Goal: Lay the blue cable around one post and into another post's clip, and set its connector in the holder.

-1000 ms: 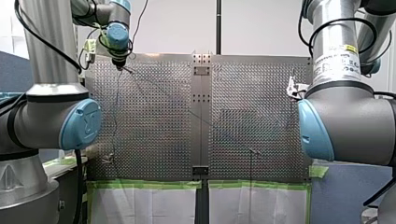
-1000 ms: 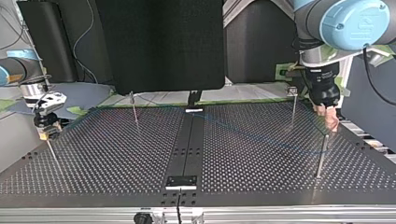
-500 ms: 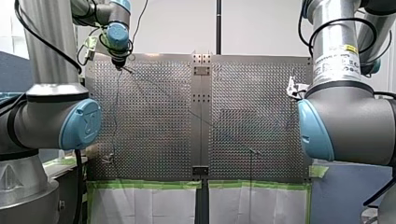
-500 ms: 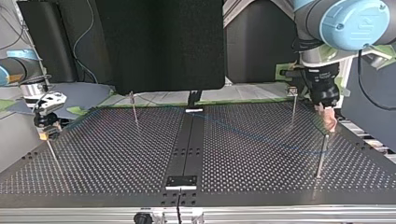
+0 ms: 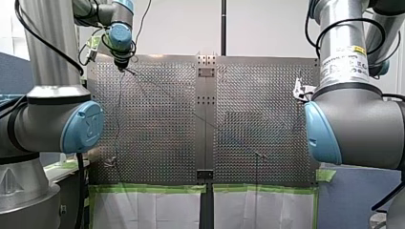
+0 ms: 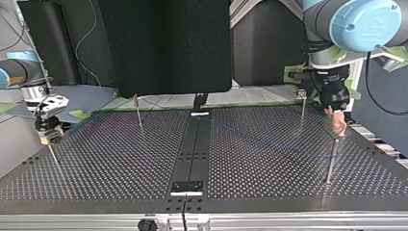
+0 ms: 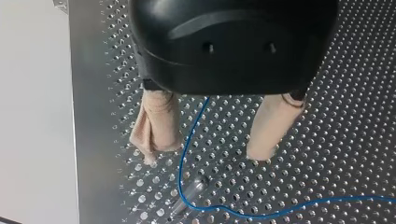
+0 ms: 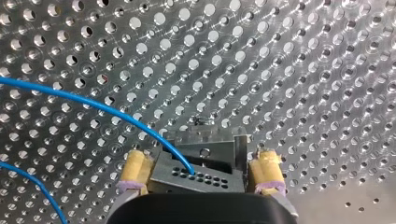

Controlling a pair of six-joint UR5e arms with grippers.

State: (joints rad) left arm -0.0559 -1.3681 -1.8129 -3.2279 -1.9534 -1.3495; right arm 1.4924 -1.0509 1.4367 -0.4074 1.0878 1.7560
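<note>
Above the perforated metal surface (image 6: 120, 159) the left arm's black, beige-padded claw (image 7: 204, 155) hangs wide open, holding nothing. The right arm's claw (image 8: 200, 163) sits at the grey block connector (image 8: 187, 179), grip impossible to tell. The thin blue cable (image 7: 183, 158) passes through the open claw and bends round a slim metal post (image 7: 191, 191).

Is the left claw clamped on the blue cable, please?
No; the left claw's pads stand apart, with the blue cable loose between them.
</note>
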